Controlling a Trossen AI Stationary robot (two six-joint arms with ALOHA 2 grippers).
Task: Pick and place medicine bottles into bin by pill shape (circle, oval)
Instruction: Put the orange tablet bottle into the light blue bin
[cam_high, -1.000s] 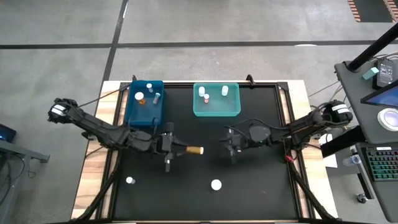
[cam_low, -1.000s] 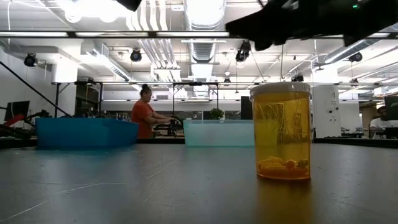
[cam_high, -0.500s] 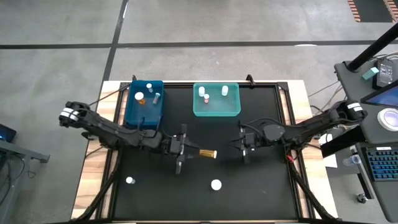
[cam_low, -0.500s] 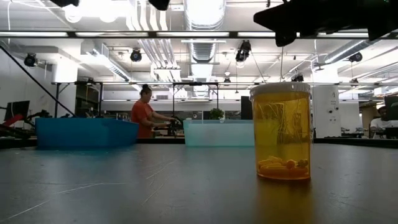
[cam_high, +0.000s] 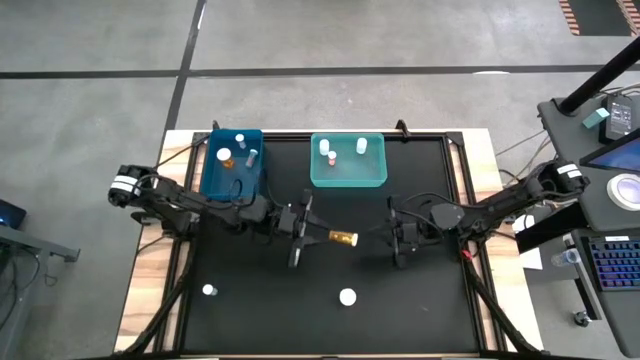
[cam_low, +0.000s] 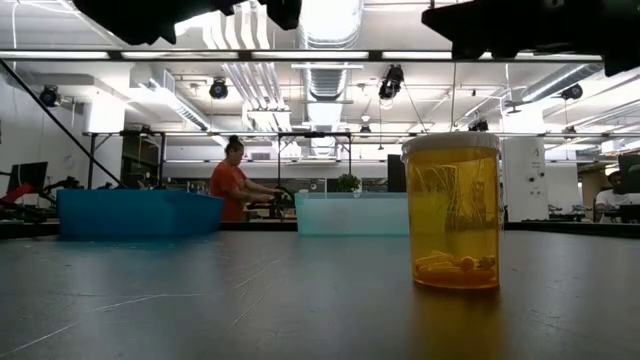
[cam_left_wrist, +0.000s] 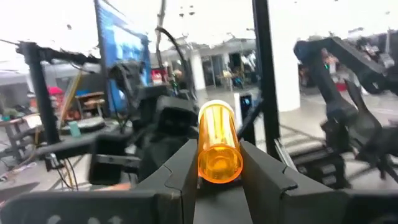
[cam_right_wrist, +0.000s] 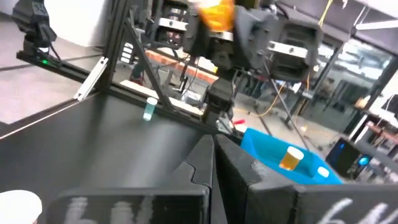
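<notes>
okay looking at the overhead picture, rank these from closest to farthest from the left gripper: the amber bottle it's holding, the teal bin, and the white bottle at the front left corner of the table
Measured from the left gripper in the high view:
1. Amber bottle: held in the gripper, sticking out toward the right arm.
2. Teal bin: at the table's far edge, right of the blue bin.
3. White bottle: near the front left corner, standing alone.
</notes>
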